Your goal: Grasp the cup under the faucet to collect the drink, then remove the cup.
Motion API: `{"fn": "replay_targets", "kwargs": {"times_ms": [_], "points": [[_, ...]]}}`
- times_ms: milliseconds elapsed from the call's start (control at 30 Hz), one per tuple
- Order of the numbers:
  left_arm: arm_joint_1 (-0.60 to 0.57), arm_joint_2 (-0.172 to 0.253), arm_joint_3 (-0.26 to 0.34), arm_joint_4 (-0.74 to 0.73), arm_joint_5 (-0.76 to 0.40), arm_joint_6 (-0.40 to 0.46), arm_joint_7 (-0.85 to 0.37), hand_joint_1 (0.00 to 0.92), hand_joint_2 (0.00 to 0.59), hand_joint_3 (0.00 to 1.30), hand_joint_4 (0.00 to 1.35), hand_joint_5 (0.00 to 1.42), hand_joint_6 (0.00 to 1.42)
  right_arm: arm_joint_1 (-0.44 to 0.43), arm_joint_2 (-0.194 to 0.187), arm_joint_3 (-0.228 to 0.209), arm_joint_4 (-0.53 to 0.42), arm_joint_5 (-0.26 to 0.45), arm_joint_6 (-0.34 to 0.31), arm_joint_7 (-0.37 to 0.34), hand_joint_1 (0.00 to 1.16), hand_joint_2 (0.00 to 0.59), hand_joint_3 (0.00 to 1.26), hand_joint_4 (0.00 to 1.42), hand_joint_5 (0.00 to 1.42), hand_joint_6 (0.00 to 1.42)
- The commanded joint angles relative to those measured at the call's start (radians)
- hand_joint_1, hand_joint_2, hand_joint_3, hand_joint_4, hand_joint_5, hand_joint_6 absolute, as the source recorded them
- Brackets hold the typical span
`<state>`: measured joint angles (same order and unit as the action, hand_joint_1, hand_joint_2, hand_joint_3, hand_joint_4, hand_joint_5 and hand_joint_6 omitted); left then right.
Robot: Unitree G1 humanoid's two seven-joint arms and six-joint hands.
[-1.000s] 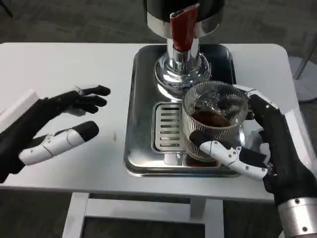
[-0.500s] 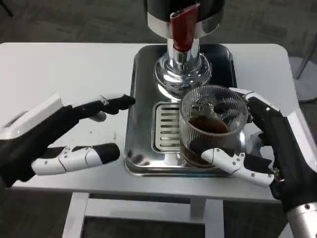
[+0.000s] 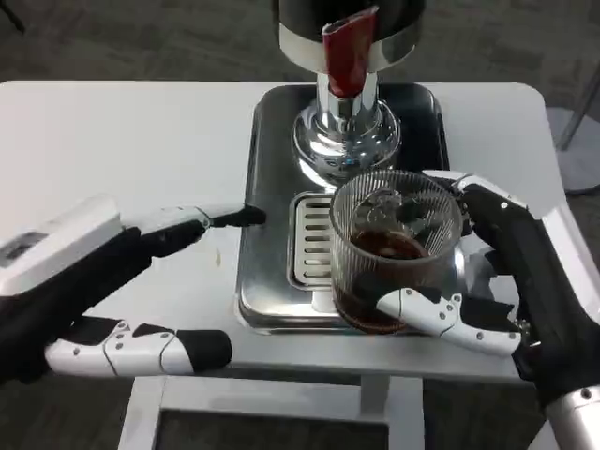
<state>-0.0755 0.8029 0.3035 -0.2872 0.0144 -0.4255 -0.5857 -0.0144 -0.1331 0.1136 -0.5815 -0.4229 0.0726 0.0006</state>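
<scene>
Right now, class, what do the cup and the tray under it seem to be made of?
Cup: likely clear glass or hard plastic; its ribbed wall shows the dark drink inside. Tray: looks like polished metal, probably stainless steel; mirror-like reflections, slotted drain grate.

This looks like an office or lab demo space: grey carpet floor (image 3: pixel 112 42) lies around a plain white tabletop (image 3: pixel 112 141), which carries a steel drip tray (image 3: pixel 272 234) and a chrome drink dispenser (image 3: pixel 347 131) with a red tap lever (image 3: pixel 348 52).

white table (image 3: pixel 122 141) | steel drip tray (image 3: pixel 267 169) | slotted grate (image 3: pixel 314 239)
</scene>
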Motion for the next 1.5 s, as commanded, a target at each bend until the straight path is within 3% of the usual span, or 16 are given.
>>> {"fn": "replay_targets", "kwargs": {"times_ms": [33,267,700,1100,1500], "points": [[0.033,0.017,0.037,-0.069,0.023,0.032,0.005,0.0,0.048,0.15,0.07,0.11,0.22,-0.001,0.008,0.004,-0.038,0.022,-0.044,0.0,0.81,0.219,1.03,1.16,1.41,1.42],[0.069,-0.004,0.071,-0.17,0.035,0.079,0.012,0.0,0.048,0.14,0.04,0.09,0.21,-0.001,0.008,0.005,-0.055,0.031,-0.035,0.01,0.81,0.219,1.03,1.16,1.41,1.42],[0.091,-0.02,0.072,-0.265,0.038,0.124,0.004,0.0,0.048,0.13,0.04,0.09,0.21,0.014,0.005,-0.009,-0.066,0.033,-0.05,0.008,0.81,0.221,1.04,1.17,1.42,1.42],[0.138,-0.033,0.072,-0.35,0.06,0.166,0.004,0.0,0.052,0.13,0.04,0.09,0.21,0.031,-0.009,-0.012,-0.07,0.0,-0.155,-0.019,0.82,0.222,1.04,1.17,1.42,1.42],[0.193,-0.054,0.09,-0.411,0.093,0.198,0.005,0.0,0.053,0.13,0.03,0.08,0.21,0.041,-0.009,-0.009,-0.074,-0.029,-0.2,-0.022,0.82,0.223,1.05,1.18,1.42,1.42]]}}
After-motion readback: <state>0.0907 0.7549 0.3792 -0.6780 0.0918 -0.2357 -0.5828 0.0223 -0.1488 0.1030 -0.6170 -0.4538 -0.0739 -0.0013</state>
